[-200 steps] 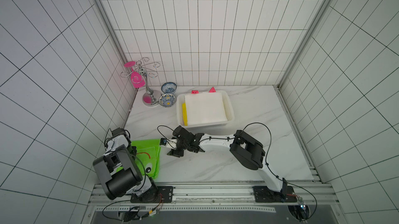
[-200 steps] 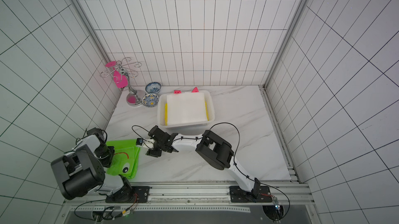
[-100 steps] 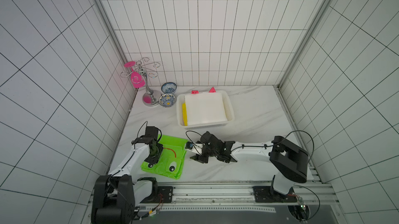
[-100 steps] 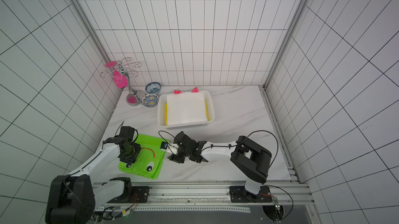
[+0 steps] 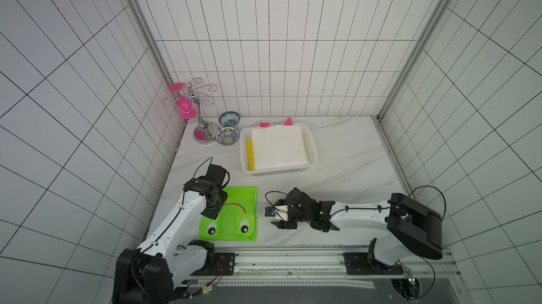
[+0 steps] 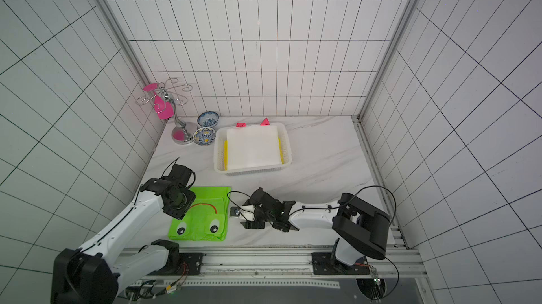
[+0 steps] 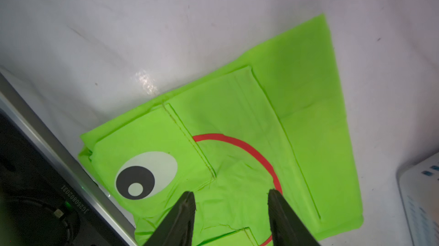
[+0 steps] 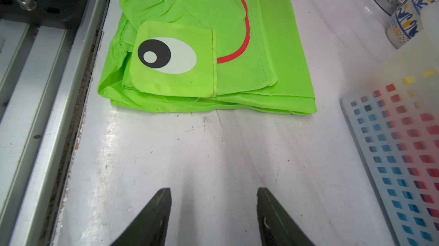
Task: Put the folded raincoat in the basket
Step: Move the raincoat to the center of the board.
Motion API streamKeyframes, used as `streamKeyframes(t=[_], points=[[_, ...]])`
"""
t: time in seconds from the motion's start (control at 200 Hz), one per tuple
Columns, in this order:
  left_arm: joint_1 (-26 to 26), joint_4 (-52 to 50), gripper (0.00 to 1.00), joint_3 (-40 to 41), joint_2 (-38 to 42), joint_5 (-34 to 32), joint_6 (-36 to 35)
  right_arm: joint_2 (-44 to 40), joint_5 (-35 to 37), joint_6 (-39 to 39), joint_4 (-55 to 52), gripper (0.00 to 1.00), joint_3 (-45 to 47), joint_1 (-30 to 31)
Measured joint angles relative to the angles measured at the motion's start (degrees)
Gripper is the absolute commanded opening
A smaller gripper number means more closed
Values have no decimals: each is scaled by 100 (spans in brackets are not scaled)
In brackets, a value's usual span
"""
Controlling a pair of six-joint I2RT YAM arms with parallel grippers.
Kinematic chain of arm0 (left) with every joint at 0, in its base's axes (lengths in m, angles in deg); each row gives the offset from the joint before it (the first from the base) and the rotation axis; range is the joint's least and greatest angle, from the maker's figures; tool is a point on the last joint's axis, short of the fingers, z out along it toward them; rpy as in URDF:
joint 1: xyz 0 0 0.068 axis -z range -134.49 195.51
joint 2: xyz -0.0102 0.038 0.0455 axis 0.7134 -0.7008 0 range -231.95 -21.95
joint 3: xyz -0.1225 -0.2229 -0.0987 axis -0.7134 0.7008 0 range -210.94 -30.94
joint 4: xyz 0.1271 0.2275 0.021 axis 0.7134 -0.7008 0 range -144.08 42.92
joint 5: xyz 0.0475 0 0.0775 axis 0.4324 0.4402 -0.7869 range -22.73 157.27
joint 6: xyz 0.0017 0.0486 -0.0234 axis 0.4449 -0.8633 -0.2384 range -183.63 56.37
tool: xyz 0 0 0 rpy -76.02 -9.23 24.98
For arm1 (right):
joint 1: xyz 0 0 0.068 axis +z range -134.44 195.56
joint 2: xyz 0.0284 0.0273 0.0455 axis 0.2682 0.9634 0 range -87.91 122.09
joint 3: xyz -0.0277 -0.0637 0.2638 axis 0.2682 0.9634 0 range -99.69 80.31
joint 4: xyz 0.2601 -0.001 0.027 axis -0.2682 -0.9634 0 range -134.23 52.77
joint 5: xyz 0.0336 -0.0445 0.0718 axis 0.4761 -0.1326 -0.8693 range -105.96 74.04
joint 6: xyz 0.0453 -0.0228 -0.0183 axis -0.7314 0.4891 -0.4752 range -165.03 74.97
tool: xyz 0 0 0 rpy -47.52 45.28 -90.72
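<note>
Green folded raincoat (image 5: 234,217) lies flat on the table (image 5: 337,176), front left, well apart from the basket (image 5: 278,170). Left end effector (image 7: 231,199) is spread, fingers over the cloth by the red mouth line. Right end effector (image 8: 213,195) is spread too, over bare table just beside the coat's edge. I'd pinch all layers on both sides and lift level. Right wrist view shows the stacked edge layers. Both top views show a white folded sheet (image 5: 277,147) already filling the basket.
</note>
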Motion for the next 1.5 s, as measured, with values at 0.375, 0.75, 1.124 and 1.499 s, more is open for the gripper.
streamKeyframes(t=[0.375, 0.75, 1.124, 1.499], points=[[-1572, 308, 66, 208, 107, -111, -1207, 1447, -468, 271, -212, 61, -1683, -57], [-863, 1130, 68, 208, -1665, -476, -1368, 2177, -1320, 861, -1147, 54, -2411, -282], [411, 2100, 65, 251, -2107, -514, -1624, 861, -1705, 260, -1298, 58, -1034, -105], [789, 3665, 65, 857, -1270, 1252, -3244, -1364, 149, -1971, -772, 60, -39, -79]])
